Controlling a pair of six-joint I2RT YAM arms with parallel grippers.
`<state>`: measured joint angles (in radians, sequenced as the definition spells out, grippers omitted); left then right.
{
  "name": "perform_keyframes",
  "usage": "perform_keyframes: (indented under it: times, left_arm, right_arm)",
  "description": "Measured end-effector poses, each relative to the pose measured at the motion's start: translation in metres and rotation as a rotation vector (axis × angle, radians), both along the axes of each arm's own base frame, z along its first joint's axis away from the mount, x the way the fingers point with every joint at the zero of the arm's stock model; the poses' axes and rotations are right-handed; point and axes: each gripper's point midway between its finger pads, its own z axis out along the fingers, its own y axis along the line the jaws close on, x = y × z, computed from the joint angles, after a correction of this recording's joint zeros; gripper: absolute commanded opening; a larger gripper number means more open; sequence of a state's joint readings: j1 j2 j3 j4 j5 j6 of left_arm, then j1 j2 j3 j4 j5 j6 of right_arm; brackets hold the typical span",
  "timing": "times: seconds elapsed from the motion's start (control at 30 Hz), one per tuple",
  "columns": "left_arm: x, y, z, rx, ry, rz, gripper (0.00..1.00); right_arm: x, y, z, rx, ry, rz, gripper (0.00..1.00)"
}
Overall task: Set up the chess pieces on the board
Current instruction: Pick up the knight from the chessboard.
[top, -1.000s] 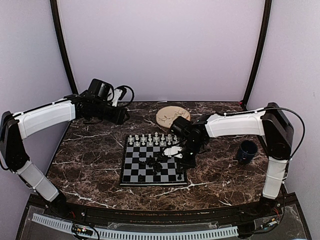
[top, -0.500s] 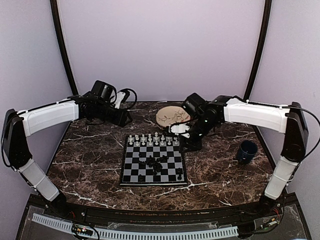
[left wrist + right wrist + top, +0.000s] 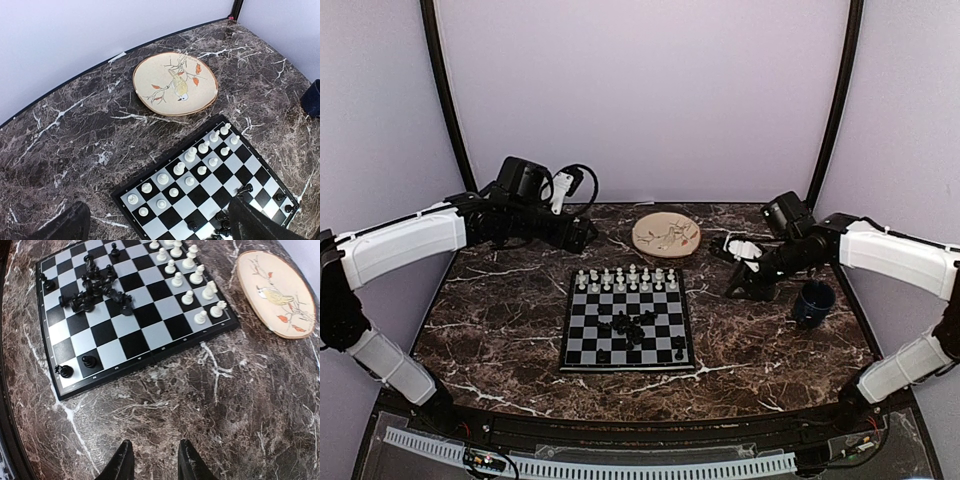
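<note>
From above, the board (image 3: 627,322) lies mid-table, with the white pieces (image 3: 625,278) ranked along its far edge and the black pieces (image 3: 630,327) heaped centrally, seemingly awaiting sorting. Left wrist: the left gripper (image 3: 160,225) hangs wide open and empty near the white ranks. Right wrist: the right gripper (image 3: 152,460) — narrowly parted, holding nothing — sits off the board's right side.

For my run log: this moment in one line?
white pieces: two far rows | black pieces: mostly heaped on board | left gripper: open, empty | right gripper: open, empty
</note>
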<state>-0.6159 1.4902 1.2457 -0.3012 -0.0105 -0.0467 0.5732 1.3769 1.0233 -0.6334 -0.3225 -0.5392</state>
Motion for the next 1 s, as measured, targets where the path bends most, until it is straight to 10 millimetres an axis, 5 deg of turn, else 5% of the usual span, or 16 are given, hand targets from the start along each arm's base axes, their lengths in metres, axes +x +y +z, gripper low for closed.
perform_keyframes:
  times: [0.17,0.33,0.43,0.77,1.0]
  left_arm:
    - [-0.002,0.015,0.014,0.035,-0.106,0.089,0.98]
    - [0.011,0.025,-0.004,0.148,-0.124,0.106,0.47]
    - [-0.005,0.011,-0.021,0.158,-0.066,-0.039,0.36]
    - [-0.102,-0.012,-0.102,0.15,0.259,-0.445,0.44]
    - [-0.119,-0.028,-0.135,0.196,0.371,-0.587,0.53]
  right_arm:
    - [0.02,-0.032,0.014,0.114,-0.057,-0.142,0.38]
    - [0.04,-0.057,0.032,0.193,-0.133,-0.246,0.38]
    - [0.042,-0.058,0.033,0.217,-0.145,-0.249,0.38]
    - [0.036,-0.053,0.027,0.239,-0.117,-0.216,0.37]
    - [0.034,-0.048,0.018,0.248,-0.079,-0.183,0.37]
